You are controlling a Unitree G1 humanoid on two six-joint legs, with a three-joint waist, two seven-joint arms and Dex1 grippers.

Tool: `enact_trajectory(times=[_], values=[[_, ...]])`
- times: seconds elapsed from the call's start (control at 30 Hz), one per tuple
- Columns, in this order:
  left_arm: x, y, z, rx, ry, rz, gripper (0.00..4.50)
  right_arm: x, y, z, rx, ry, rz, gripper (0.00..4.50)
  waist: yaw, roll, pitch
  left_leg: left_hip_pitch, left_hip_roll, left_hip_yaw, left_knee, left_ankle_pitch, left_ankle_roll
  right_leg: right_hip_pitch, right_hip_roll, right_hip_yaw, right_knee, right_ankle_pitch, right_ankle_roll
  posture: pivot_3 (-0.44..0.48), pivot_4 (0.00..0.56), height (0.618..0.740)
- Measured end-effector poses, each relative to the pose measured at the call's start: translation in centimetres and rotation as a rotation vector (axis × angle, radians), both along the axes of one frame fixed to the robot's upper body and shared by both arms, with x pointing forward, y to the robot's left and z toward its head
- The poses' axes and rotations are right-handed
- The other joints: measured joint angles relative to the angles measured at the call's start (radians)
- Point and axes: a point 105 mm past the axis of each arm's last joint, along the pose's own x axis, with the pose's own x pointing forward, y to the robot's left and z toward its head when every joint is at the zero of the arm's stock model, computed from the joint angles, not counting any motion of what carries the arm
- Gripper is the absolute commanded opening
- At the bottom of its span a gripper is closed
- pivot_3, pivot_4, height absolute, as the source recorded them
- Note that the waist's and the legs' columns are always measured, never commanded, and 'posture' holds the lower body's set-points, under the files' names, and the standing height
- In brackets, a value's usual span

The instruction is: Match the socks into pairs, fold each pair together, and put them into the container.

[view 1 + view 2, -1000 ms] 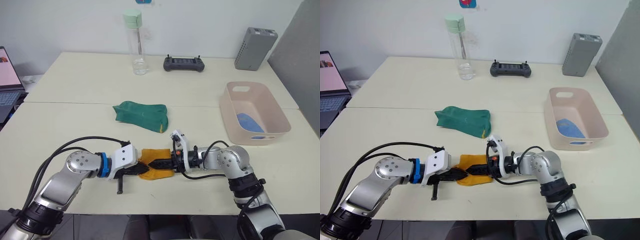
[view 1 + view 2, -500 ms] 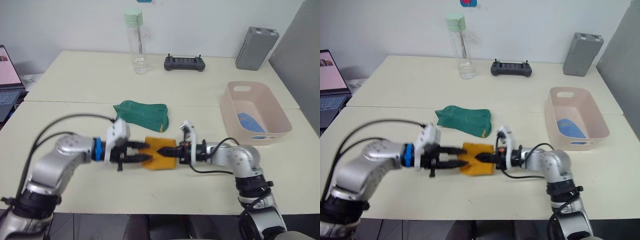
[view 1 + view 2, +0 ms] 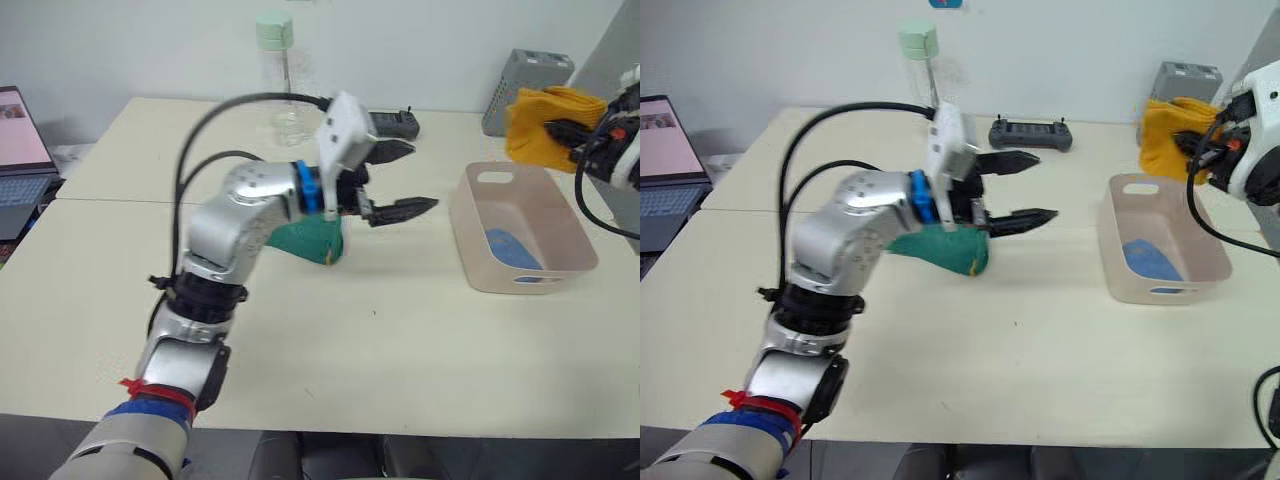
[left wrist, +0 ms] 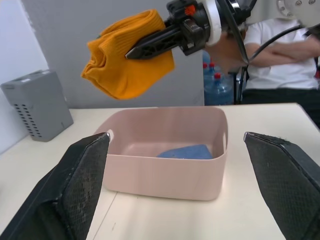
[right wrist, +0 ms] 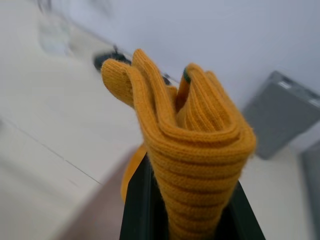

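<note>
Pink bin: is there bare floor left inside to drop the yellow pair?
Yes. Inside the pink bin, the folded blue socks cover the near part; the floor toward the far handle slot is bare. The right gripper holds the folded yellow socks raised over the far rim. The open left gripper hovers beside the bin.

An office or lab room: pale table (image 3: 400, 340) sitting against a plain white wall, an open laptop (image 3: 22, 140) glowing at its edge, a person (image 4: 280, 55) sitting beside water jugs (image 4: 216, 85) behind.
</note>
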Motion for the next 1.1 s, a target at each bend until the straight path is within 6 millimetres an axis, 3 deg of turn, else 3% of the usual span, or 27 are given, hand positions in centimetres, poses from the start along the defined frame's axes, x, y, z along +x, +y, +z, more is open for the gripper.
enact_trajectory(times=[0.1, 0.23, 0.37, 0.47, 0.63, 0.8, 0.9, 0.97, 1.07, 1.1], values=[[-0.5, -2.1, 0.1, -0.026, -0.012, -0.025, 4.48, 0.9, -0.8, -3.1, -0.294, 0.028, 0.028, 0.00, -0.007, 0.002, 0.001, 0.000, 0.000, 0.002, 0.001, 0.000, 0.000, 0.000, 0.000, 0.002, 0.001, 0.000, 0.001, 0.000, 0.150, 0.740], [-1.1, -2.9, 0.4, -0.035, -0.022, -0.044, 4.48, 1.5, -0.9, -6.5, -0.547, 0.060, 0.113, 0.00, -0.010, 0.004, 0.001, 0.003, 0.000, 0.001, 0.001, 0.000, 0.000, 0.001, 0.000, 0.002, 0.002, 0.000, 0.001, 0.000, 0.150, 0.740], [-1.7, -2.9, -0.6, -0.003, -0.034, -0.050, 4.48, 1.6, -0.9, -10.1, -0.713, 0.123, 0.207, 0.00, -0.009, 0.004, 0.001, 0.005, -0.001, 0.002, 0.001, 0.000, 0.000, 0.004, -0.001, 0.003, 0.002, 0.001, 0.000, 0.000, 0.150, 0.740], [-1.5, -2.1, -2.1, 0.028, 0.004, -0.025, 4.48, 1.4, -0.7, -11.0, -0.741, 0.141, 0.260, 0.00, -0.009, 0.005, 0.001, 0.006, -0.001, 0.002, 0.001, 0.000, 0.000, 0.004, -0.001, 0.002, 0.003, 0.001, 0.000, 0.000, 0.150, 0.740], [-1.5, -1.4, -2.7, 0.055, 0.013, -0.019, 4.50, 0.8, -0.2, -11.4, -0.754, 0.197, 0.342, 1.73, -0.003, 0.005, 0.001, 0.010, -0.001, 0.001, 0.001, 0.000, 0.000, 0.011, -0.001, 0.002, 0.002, 0.001, 0.000, 0.000, 0.150, 0.740], [-1.5, -1.4, -2.7, 0.061, 0.014, -0.030, 4.50, -0.4, 0.0, -10.4, -0.704, 0.311, 0.430, 3.51, -0.003, 0.008, 0.003, 0.011, -0.002, 0.000, 0.004, 0.000, 0.000, 0.013, -0.001, 0.001, 0.002, 0.001, 0.001, 0.000, 0.150, 0.740], [-1.3, -1.3, -2.6, 0.064, 0.011, -0.035, 4.50, -1.2, 0.0, -7.2, -0.621, 0.361, 0.440, 4.48, -0.003, 0.010, 0.005, 0.011, -0.002, -0.001, 0.006, 0.000, 0.000, 0.014, -0.001, 0.000, 0.002, 0.001, 0.002, 0.000, 0.150, 0.740], [-1.2, -1.5, -2.3, 0.053, 0.001, -0.038, 4.50, -1.5, 0.4, -4.0, -0.509, 0.345, 0.426, 4.48, -0.006, 0.010, 0.005, 0.012, -0.002, -0.001, 0.007, 0.000, 0.000, 0.015, -0.001, 0.000, 0.002, 0.001, 0.001, 0.000, 0.150, 0.740], [-1.3, -1.7, -2.2, 0.040, -0.007, -0.046, 4.50, -1.5, 0.4, -1.3, -0.435, 0.304, 0.390, 4.48, -0.006, 0.010, 0.005, 0.012, -0.001, -0.002, 0.007, 0.000, 0.000, 0.015, -0.001, 0.000, 0.002, 0.001, 0.002, 0.000, 0.150, 0.740], [-1.2, -1.8, -2.2, 0.040, -0.005, -0.046, 4.50, -1.3, 0.1, -0.9, -0.445, 0.285, 0.367, 4.30, -0.005, 0.010, 0.005, 0.012, -0.001, -0.001, 0.007, 0.000, 0.000, 0.015, -0.001, 0.000, 0.002, 0.000, 0.003, 0.000, 0.150, 0.740]])
